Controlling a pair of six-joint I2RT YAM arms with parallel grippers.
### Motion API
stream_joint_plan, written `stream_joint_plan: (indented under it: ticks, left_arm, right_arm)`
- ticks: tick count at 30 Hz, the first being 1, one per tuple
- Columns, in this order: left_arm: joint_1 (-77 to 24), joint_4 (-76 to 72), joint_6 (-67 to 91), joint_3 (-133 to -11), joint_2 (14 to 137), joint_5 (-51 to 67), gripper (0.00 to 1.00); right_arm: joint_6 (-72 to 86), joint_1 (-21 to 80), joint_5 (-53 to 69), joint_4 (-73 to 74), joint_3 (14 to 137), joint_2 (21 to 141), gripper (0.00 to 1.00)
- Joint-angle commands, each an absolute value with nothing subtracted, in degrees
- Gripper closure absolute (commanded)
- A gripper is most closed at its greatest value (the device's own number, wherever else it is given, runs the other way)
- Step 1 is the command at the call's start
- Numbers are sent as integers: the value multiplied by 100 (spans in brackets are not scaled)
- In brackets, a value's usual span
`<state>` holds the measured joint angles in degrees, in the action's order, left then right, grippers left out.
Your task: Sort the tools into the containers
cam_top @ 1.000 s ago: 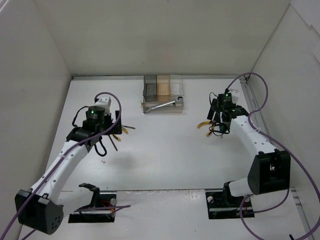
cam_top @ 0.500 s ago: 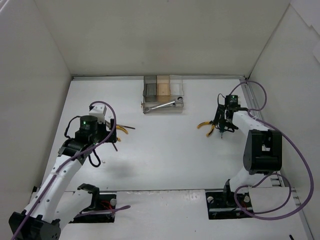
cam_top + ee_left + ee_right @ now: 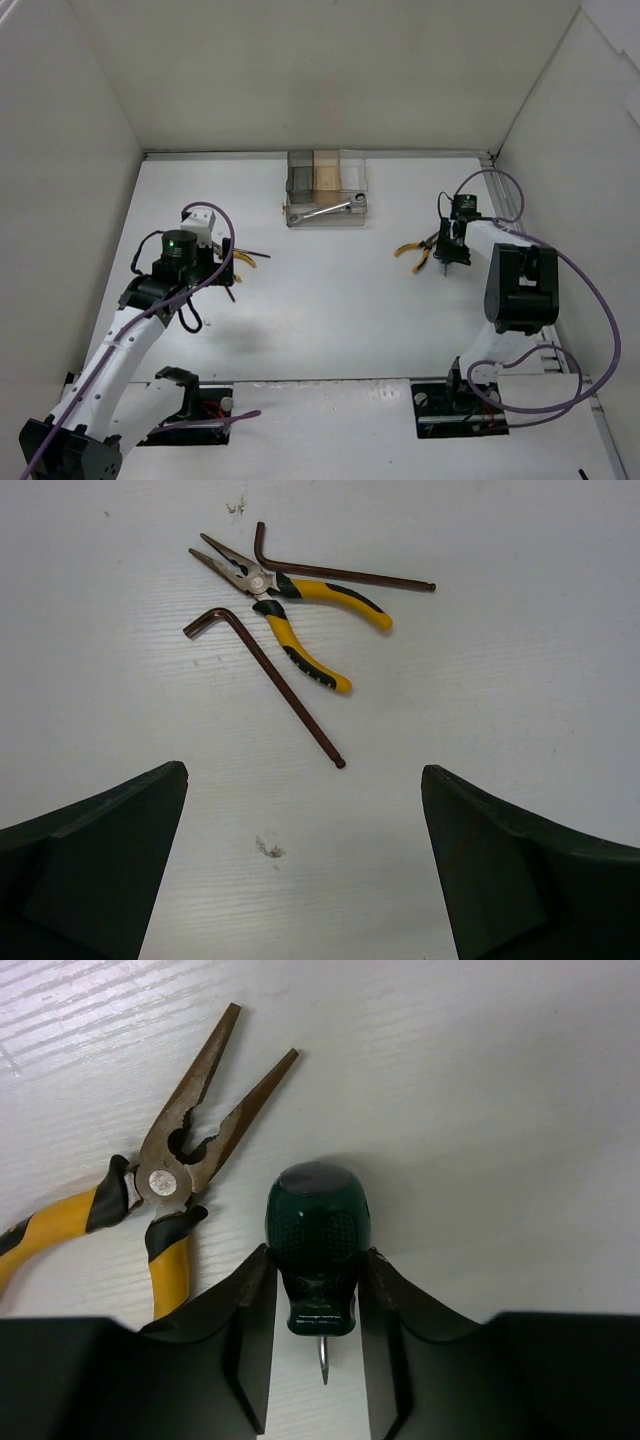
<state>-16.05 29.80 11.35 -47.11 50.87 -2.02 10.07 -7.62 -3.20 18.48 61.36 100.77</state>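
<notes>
Pliers [image 3: 300,620] with yellow handles and two bent hex keys [image 3: 270,685] lying loose on the table [image 3: 520,680], ahead of the left gripper [image 3: 305,820] and well apart from it. Fingers [image 3: 100,860] spread wide, nothing between them. Drawn back toward the base over the last second, so no grasp begun on this side.

Farther out on the right, the real change: right gripper [image 3: 315,1260] swung in and down onto the screwdriver [image 3: 312,1225], now pressed against both sides of the green handle, shaft tip pointing back toward the wrist. Cannot tell whether lifted off the table yet. Second pliers [image 3: 170,1185] just beside it, nose parted, untouched. Means one tool secured and ready to carry.

Farthest back, the clear box [image 3: 325,172] near the wall [image 3: 320,80], with a wrench [image 3: 325,211] already in its low front tray [image 3: 352,221]. Likely next: a lift, then a carry leftward to one of the upright compartments.
</notes>
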Motion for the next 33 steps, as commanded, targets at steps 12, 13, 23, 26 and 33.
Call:
stream_joint_plan:
  ticks: [12, 13, 23, 26, 33]
  left_arm:
    - [-1626, 3022, 1422, -4957, 5063, -852, 4]
    - [-1626, 3067, 1485, -4957, 5002, -853, 4]
    - [-1626, 3629, 2381, -4895, 4201, -1370, 3]
    - [-1626, 3840, 2653, -4896, 4079, -1231, 3]
    - [-1626, 4175, 3269, -4685, 3683, -1108, 3]
  right_arm:
    - [1036, 606, -379, 1652, 8198, 9201, 97]
    - [1098, 737, -195, 1644, 8400, 9420, 97]
    - [1643, 1274, 545, 1617, 11283, 11556, 95]
    - [1705, 1336, 554, 1539, 11873, 12233, 95]
    - [1854, 1380, 519, 1213, 12655, 13445, 93]
